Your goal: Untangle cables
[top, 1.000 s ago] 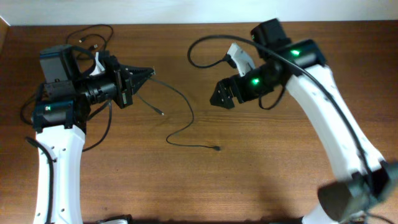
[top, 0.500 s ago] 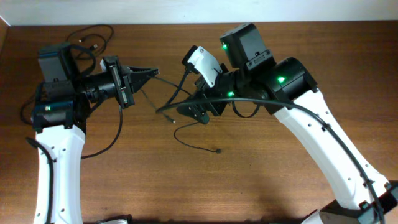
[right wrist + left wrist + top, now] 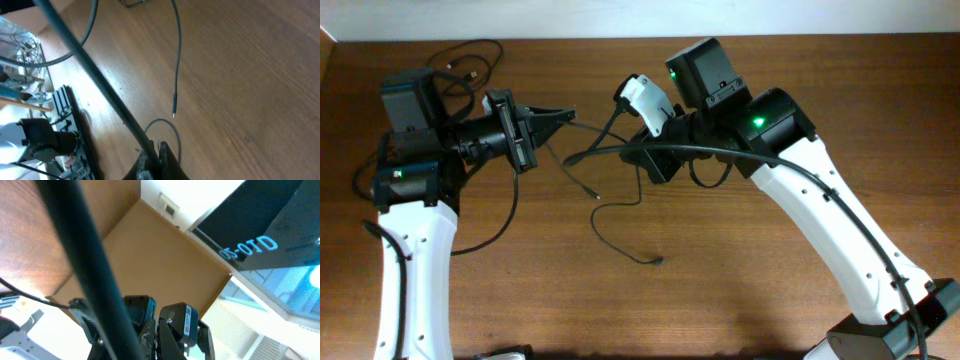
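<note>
Right tool (image 3: 645,165) has swung in to bench centre and clamped shut on cable (image 3: 179,55), plug end (image 3: 661,262) now nearer the front edge; left tool (image 3: 566,117) pinches the same cable, spare cables (image 3: 470,55) far-left corner.

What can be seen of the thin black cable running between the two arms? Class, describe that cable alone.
The cable is a thin, black, flexible cord, rubbery-looking, ending in a small plug. One stretch runs from the shut left end effector to the right end effector, which appears shut on it with a small loop beside it. From there it drops in a loose curve onto the brown wooden table, its plug end lying free.
</note>
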{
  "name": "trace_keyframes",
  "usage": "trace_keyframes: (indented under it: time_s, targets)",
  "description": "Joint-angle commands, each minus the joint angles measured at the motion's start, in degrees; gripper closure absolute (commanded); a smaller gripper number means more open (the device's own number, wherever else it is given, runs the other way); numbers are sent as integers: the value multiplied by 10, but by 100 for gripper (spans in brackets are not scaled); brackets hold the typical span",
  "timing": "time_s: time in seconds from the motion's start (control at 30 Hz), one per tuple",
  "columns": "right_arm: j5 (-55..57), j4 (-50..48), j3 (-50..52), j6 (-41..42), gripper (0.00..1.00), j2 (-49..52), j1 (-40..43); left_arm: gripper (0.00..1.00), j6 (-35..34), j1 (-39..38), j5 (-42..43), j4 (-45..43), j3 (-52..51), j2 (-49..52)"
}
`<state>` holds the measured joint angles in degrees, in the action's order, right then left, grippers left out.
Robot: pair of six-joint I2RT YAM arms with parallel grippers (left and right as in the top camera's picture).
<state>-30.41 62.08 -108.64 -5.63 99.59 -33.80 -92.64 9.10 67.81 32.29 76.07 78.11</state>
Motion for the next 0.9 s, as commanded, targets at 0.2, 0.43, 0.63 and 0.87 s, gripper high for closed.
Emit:
trace_keyframes:
  time_s: [0.2, 0.43, 0.63, 0.87]
  targets:
    - [174, 19, -177, 363, 96, -33, -2, 1, 460, -1, -182, 36, 10, -10]
    - [163, 36, -202, 478, 96, -28, -3, 1, 673, -1, -28, 83, 10, -10]
    - [161, 132, -202, 285, 96, -27, -3, 1, 547, -1, 24, 42, 10, -10]
    - [161, 196, -185, 120, 96, -27, -3, 27, 506, -24, 90, -214, 10, -17]
